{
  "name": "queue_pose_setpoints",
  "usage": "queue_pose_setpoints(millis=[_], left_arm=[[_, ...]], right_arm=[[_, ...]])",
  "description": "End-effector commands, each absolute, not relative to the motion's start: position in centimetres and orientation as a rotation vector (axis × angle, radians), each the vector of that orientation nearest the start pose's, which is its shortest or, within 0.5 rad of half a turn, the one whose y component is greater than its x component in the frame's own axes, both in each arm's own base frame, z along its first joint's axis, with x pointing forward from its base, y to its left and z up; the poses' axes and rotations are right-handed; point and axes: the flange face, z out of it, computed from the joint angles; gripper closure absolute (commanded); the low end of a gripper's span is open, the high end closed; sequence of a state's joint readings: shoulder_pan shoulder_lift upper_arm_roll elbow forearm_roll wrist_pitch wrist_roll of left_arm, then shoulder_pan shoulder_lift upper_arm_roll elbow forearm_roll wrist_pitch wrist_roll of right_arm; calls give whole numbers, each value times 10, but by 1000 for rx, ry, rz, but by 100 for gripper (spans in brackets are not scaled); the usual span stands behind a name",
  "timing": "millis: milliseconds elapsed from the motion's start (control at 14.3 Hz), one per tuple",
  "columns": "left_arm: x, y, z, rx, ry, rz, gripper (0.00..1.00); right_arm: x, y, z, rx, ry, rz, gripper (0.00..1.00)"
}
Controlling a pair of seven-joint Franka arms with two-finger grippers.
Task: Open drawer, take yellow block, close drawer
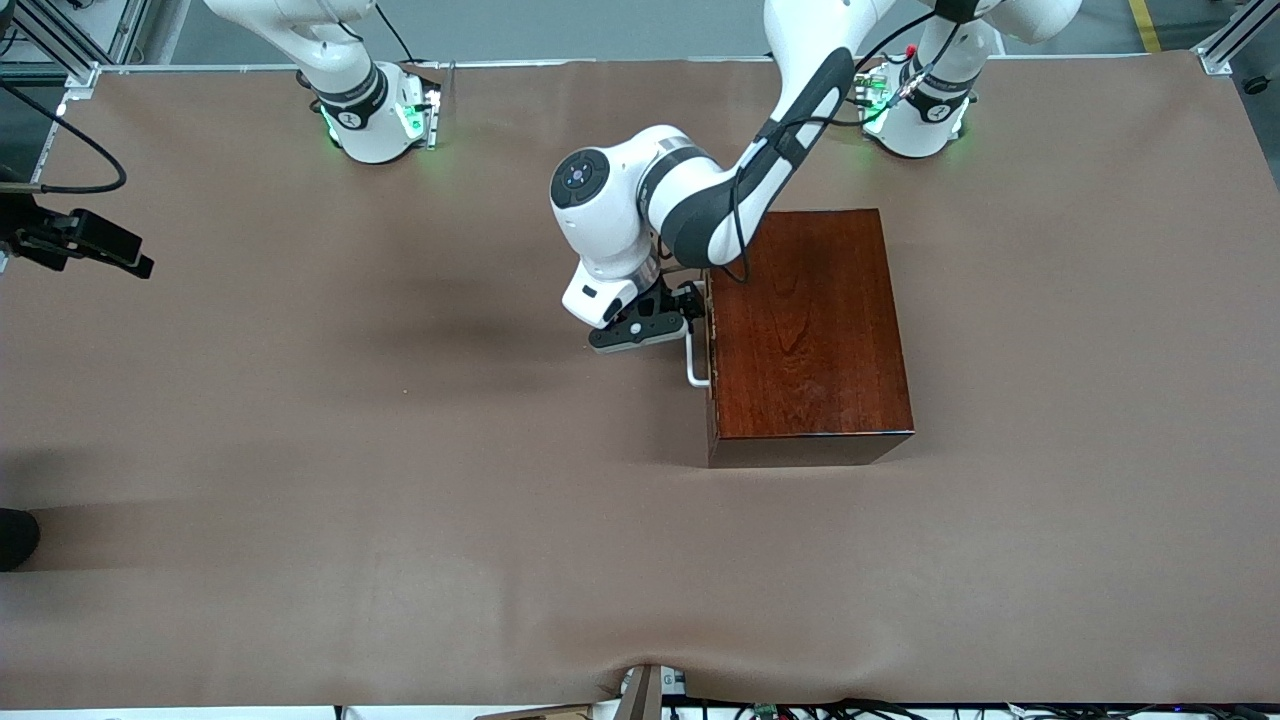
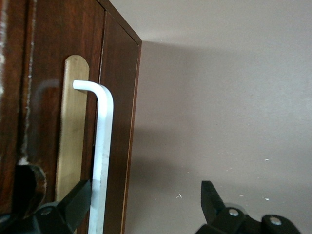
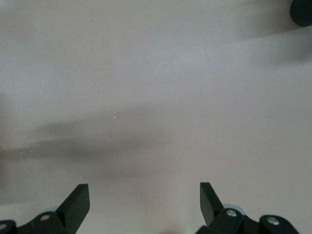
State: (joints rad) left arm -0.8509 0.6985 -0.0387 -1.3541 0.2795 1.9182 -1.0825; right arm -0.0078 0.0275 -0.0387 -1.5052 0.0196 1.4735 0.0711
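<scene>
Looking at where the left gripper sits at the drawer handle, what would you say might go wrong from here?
The left gripper is open with the white handle beside one finger, not centred, so closing may miss or clip it. The drawer is shut; an off-axis pull may drag the wooden box across the table.

White arms w/ grey joints, black fingers [image 2: 73,204]

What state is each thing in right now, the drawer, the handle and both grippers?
drawer: shut in the wooden box.
handle: not gripped, one finger beside it.
left gripper: open, at the drawer front.
right gripper: open, waiting over bare table.
yellow block: not visible.
</scene>
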Motion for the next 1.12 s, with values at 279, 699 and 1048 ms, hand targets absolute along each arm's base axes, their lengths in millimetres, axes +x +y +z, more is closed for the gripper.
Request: queue_pose_setpoints(millis=[279, 699, 1048], left_arm=[[476, -543, 284, -2858, -96, -140, 0], [479, -568, 304, -3054, -209, -151, 0], [472, -592, 284, -3142, -200, -157, 0]], right_arm=[[547, -22, 636, -3102, 189, 91, 0], [547, -22, 636, -3102, 189, 91, 0], [547, -22, 636, -3102, 189, 91, 0]])
